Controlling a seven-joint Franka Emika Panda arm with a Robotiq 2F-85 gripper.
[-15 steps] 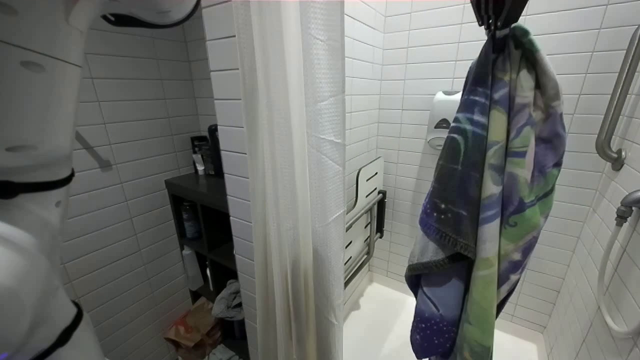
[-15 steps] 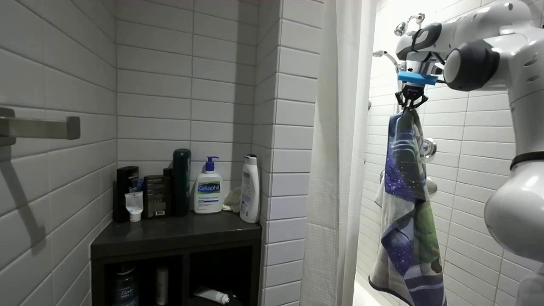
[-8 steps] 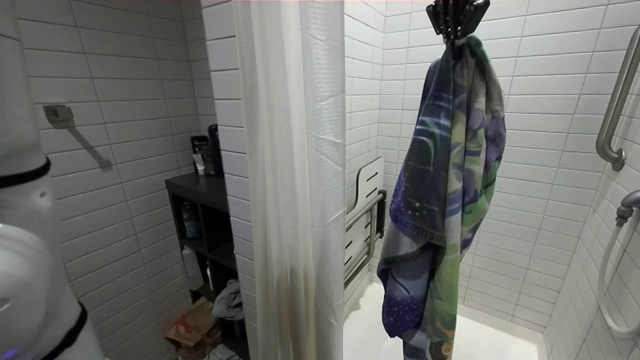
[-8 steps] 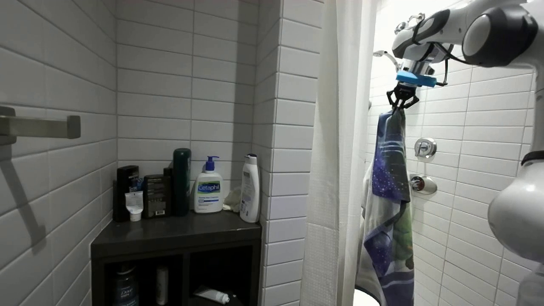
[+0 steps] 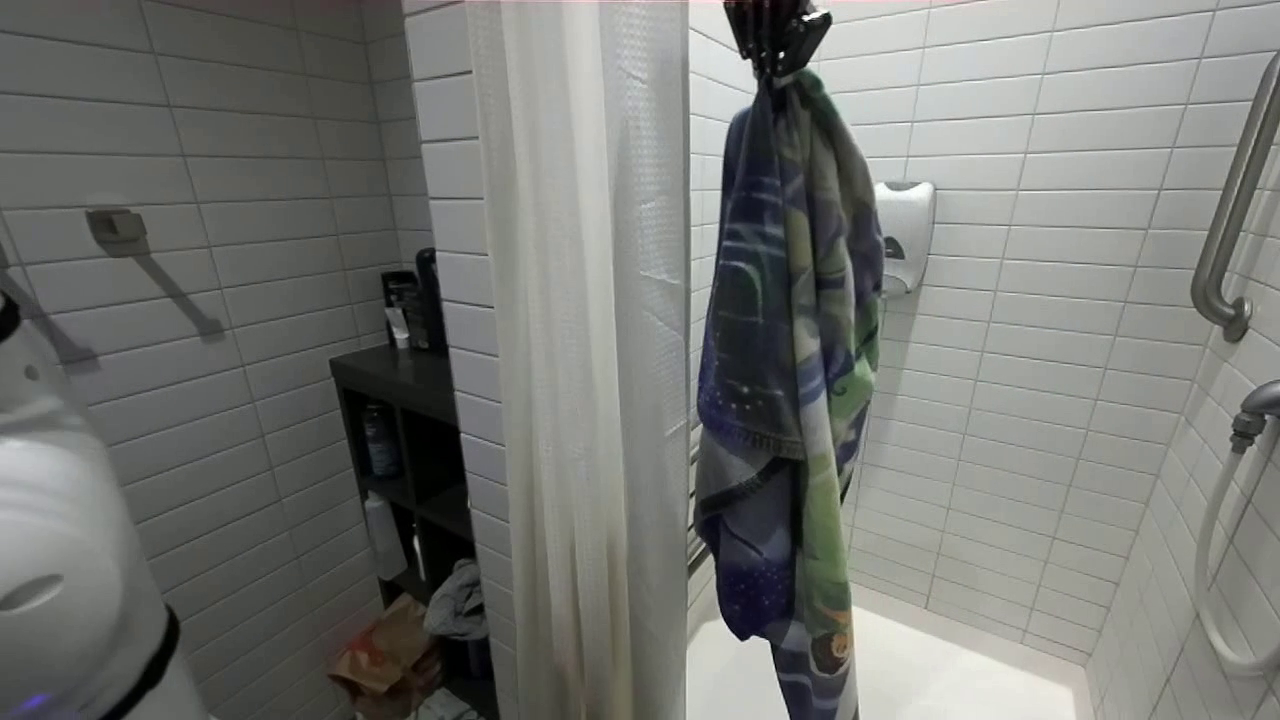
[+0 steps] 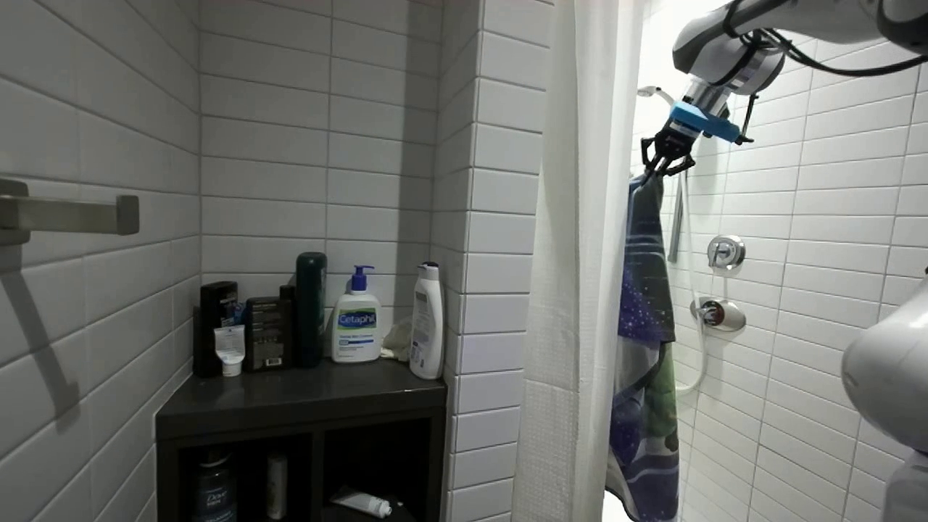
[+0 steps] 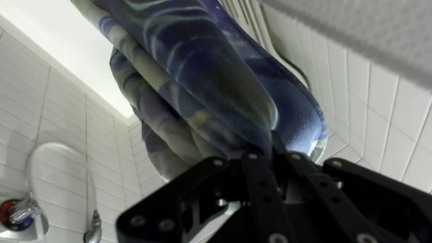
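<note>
In an exterior view, the black two-fingered gripper (image 5: 772, 74) is closed tightly on the bunched top of a purple, blue and green cloth towel (image 5: 780, 370) hanging at its six o'clock. A white textured shower curtain (image 5: 565, 350) hangs at the towel's nine o'clock, a bent metal grab bar (image 5: 1243, 170) at two.

1. I count one patterned towel (image 5: 785, 390) and my one gripper (image 6: 653, 174).
2. At the shelf unit (image 6: 304, 402), in an exterior view, I count two white tubes (image 6: 230, 345): one near the top's left edge, one inside a compartment (image 6: 383, 457).
3. Also there: one Cetaphil pump bottle (image 6: 356, 337) and, by the right edge, one slim white bottle (image 6: 426, 330).
4. I see two chrome shower valves (image 6: 726, 252).
5. One shower curtain (image 5: 580, 360), one soap dispenser (image 5: 908, 230), one paper bag (image 5: 390, 660).
</note>
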